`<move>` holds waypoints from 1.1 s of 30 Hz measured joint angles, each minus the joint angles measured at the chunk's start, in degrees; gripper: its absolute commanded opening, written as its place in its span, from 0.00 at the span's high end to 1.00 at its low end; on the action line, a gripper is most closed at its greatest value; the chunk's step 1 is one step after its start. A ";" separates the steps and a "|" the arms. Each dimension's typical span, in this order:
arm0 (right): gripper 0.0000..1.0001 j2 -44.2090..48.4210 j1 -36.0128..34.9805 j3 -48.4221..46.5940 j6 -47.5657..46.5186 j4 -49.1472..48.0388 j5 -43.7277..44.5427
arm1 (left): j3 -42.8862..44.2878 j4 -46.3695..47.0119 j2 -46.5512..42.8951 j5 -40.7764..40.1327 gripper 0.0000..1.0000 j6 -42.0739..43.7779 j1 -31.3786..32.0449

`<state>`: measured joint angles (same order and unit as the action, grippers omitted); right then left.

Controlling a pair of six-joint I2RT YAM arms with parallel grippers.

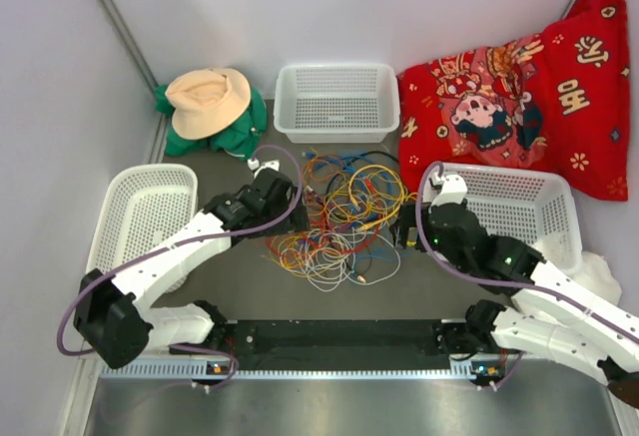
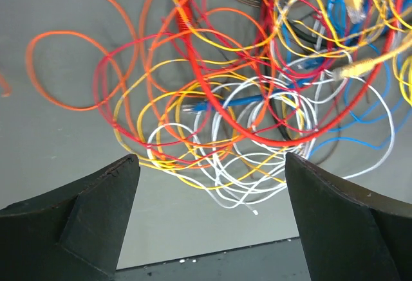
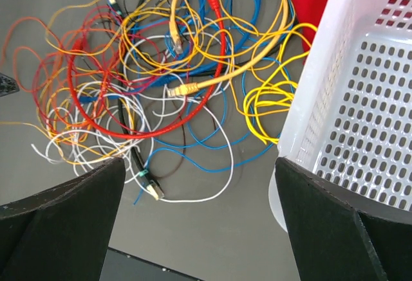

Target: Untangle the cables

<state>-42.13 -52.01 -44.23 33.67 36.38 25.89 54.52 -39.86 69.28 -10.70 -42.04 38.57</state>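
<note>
well, the cables (image 1: 339,217) lay in one big messy heap on the grey table (image 1: 250,281), right in the middle, between the two arms. the heap looked a bit longer from back to front than from side to side.

the left claw (image 1: 288,195) sat at the left edge of the heap, near its back part, so the heap lay to its right. the right claw (image 1: 411,230) sat at the right edge, so the heap lay to its left. both claws were spread wide and held nothing. both were about as near to the heap as each other.

from the left wrist, thin white loops (image 2: 244,184) and yellow ones lay just in front of the fingers, with a thick red cable (image 2: 219,107) curving over them. everything there was crossed over and under, and a blue cable end with a plug showed among the loops.

from the right wrist, a black cable end (image 3: 147,184) with a small plug poked out of the heap on the near side, just in front of the fingers. some yellow loops (image 3: 270,101) lay against the white basket (image 3: 322,69) on the right.

i think the right arm had the easier start, because a free end lay close to it and pointed out of the heap. the basket wall was close by, so that claw had little room on that side.
</note>
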 measured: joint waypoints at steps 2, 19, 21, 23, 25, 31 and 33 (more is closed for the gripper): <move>0.01 -0.96 0.00 0.74 0.20 -0.46 -0.02 | -0.83 1.62 0.00 2.10 0.01 0.17 0.00; 0.01 -0.48 0.00 4.42 0.61 -2.23 -3.10 | -3.74 8.00 14.08 1.38 0.48 -10.43 0.00; 0.01 -0.46 0.00 4.42 0.66 -2.23 -3.10 | -3.34 8.44 15.91 0.46 0.47 -11.72 0.00; 0.01 -0.35 0.00 4.44 0.66 -2.23 -3.10 | -2.99 8.81 17.59 -0.17 0.46 -12.50 0.00; 0.01 -0.26 0.00 4.46 0.66 -2.23 -3.10 | -2.93 9.40 18.82 -0.83 0.48 -13.00 0.00; 0.01 -0.17 0.00 4.85 0.66 -2.27 -3.15 | -1.01 9.88 21.53 -2.29 1.00 -12.85 0.00; 0.01 0.04 0.00 4.92 0.66 -2.01 -3.19 | 0.17 9.16 21.64 -2.34 1.00 -11.21 -0.02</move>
<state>-42.09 -52.01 -39.31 34.33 34.37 22.70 54.70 -30.70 90.91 -13.04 -53.25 38.54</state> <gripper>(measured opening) 0.988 0.026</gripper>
